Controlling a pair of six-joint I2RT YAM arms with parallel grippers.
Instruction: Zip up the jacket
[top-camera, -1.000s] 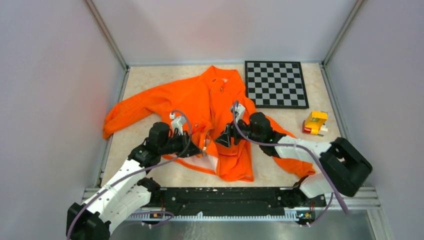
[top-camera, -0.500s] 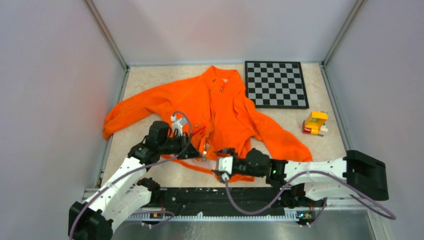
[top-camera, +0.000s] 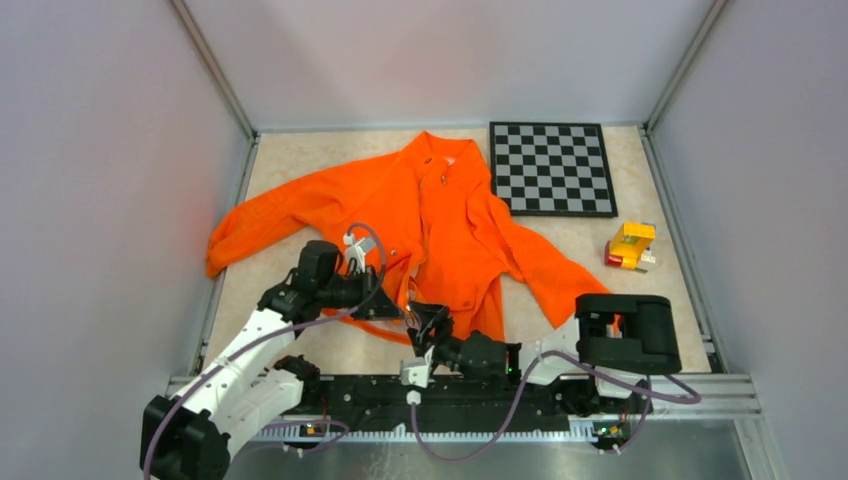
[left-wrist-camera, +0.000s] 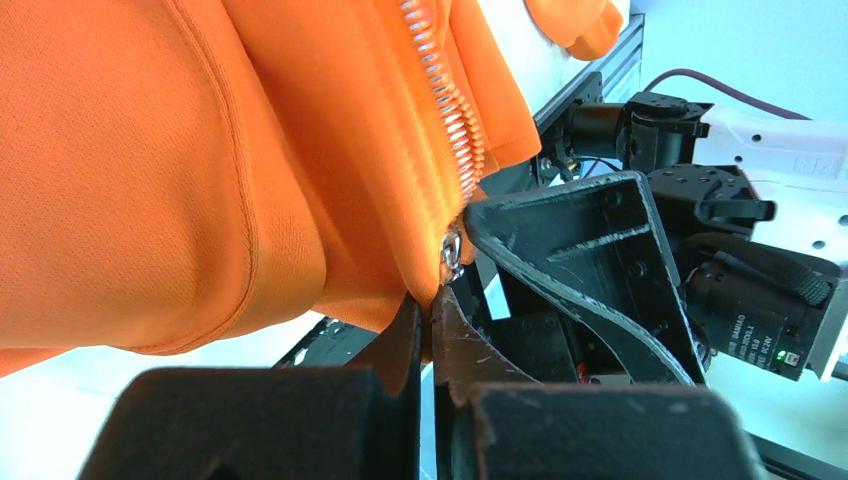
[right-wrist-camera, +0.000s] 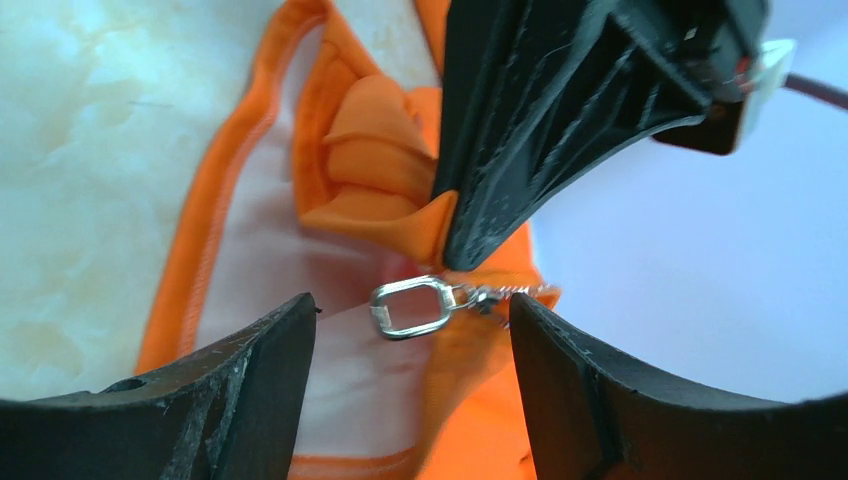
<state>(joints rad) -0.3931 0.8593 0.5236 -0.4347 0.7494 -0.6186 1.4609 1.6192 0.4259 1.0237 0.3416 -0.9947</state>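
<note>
Left gripper (left-wrist-camera: 428, 312): its black jaws are clenching the lower front edge of the large bright orange long-sleeved fabric jacket (top-camera: 440, 215), at the foot of its row of silver zipper teeth (left-wrist-camera: 445, 100). The fabric is bunching in folds above the fingers.

Right gripper (right-wrist-camera: 410, 312): its black jaws are standing released and grasping nothing. The small silver rectangular metal zipper pull (right-wrist-camera: 405, 305) is lying in the gap between the two fingers, just beside the left gripper's pinch point. Whether it is touching either finger cannot be told. The white inner lining (right-wrist-camera: 255, 265) is showing beneath it.

Arms: the left one is reaching in from the near left. The right one is lying folded low along the near edge, its wrist pointing left towards the hem.

Jacket: it is lying spread across the middle of the beige stone-patterned table (top-camera: 300, 150), collar towards the far wall, sleeves out to either side, hem nearest the arms.

Also lying on the table: a black-and-grey square chessboard (top-camera: 552, 168), just beside the jacket's shoulder at the far right, and a small yellow and red toy block (top-camera: 630, 245), near the right wall.
</note>
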